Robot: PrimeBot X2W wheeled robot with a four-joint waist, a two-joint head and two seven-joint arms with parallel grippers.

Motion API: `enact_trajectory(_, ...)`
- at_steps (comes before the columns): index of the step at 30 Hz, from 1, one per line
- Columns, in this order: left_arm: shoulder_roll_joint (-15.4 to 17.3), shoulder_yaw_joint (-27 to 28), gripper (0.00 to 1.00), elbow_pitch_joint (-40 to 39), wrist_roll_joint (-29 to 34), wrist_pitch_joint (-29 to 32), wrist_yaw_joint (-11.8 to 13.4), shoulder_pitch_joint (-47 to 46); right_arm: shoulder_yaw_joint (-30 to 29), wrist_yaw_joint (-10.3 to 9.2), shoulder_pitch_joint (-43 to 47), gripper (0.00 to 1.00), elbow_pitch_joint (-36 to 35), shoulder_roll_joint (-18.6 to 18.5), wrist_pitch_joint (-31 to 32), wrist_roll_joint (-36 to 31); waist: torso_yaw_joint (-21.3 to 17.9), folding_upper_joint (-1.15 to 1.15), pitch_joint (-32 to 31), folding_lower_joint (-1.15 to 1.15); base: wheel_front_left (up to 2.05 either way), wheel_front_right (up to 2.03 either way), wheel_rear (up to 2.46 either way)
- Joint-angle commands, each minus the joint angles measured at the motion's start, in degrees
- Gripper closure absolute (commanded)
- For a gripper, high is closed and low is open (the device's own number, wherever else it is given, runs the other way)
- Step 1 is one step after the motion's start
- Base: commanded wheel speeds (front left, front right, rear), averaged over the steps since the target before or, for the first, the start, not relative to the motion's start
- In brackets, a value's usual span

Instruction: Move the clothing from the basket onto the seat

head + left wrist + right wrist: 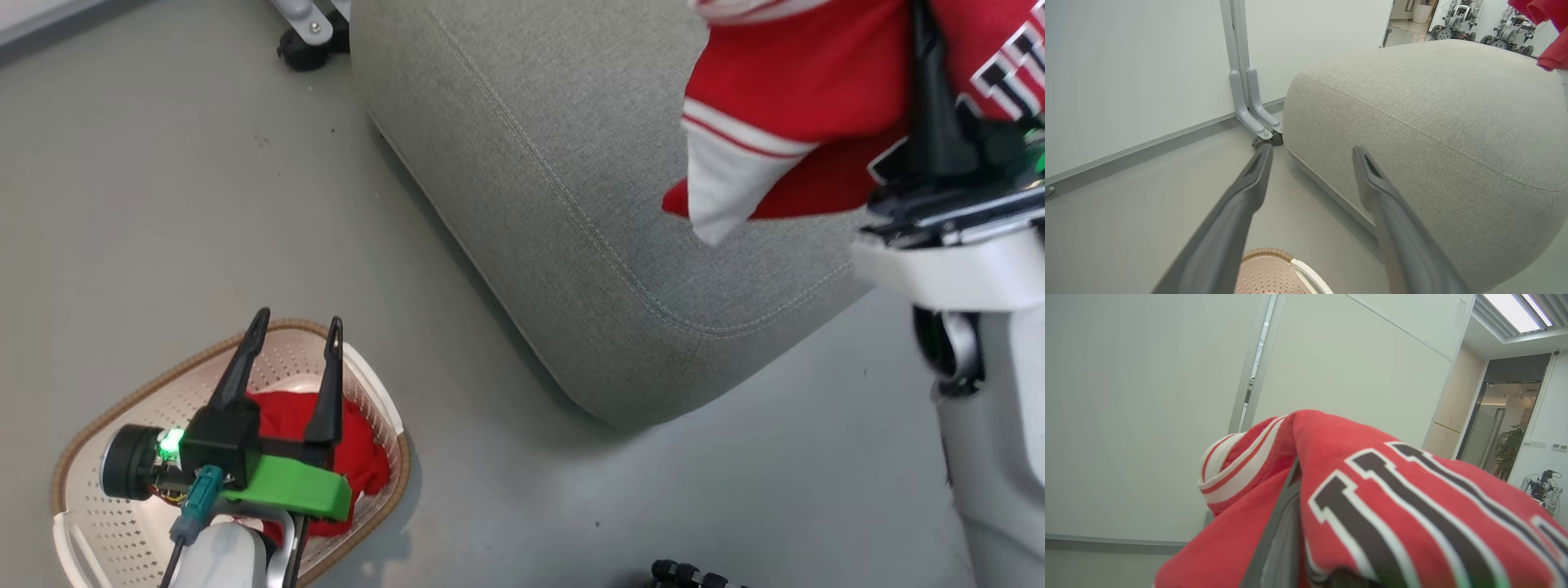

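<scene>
Right tool (922, 33) half lost in folds of red jersey (784, 90)

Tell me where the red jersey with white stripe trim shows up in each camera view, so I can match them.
Head view: red jersey with white stripe trim, upper right, over the light-grey fabric seat.
Left wrist view: a red fold of the jersey, top right corner, above the seat.
Right wrist view: the jersey spans centre and bottom, black lettering facing the camera.
Shared landmark: the seat, in head and left wrist views.
</scene>
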Motion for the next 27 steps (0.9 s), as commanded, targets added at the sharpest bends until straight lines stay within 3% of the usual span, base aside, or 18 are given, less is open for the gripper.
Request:
enact_trajectory(1, 0.3, 0.4, 0.00, -1.5, 0.5, 0.0, -0.1, -1.6, -0.8, -0.04, -2.8, 1.00, 0.3, -0.9, -0.2, -0.3, 1.0, 0.00, 5.0, 0.00, 0.00, 0.00, 0.00)
enact_trajectory(14, 4.1, -5.4, 0.00, -6.1, 3.3, 0.0, -0.1, -8.1, -8.0, -0.05, -23.2, 1.00, 6.4, -11.5, -0.2, -2.3, 6.4, 0.00, 17.8, 0.00, 0.00, 0.00, 0.00)
enact_trajectory(18, 4.6, -5.8, 0.00, -6.0, 3.3, 0.0, 0.4, -9.8, -7.7, -0.05, -25.8, 1.00, 12.0, -14.6, -0.2, -4.9, 8.0, 0.00, 20.3, 0.00, 0.00, 0.00, 0.00)
enact_trajectory(27, 5.0, -6.6, 0.00, -6.1, 2.8, 0.0, 1.1, -11.9, -7.0, -0.06, -29.7, 1.00, 29.5, -16.1, -0.2, -6.4, 11.1, 0.00, 23.9, 0.00, 0.00, 0.00, 0.00)
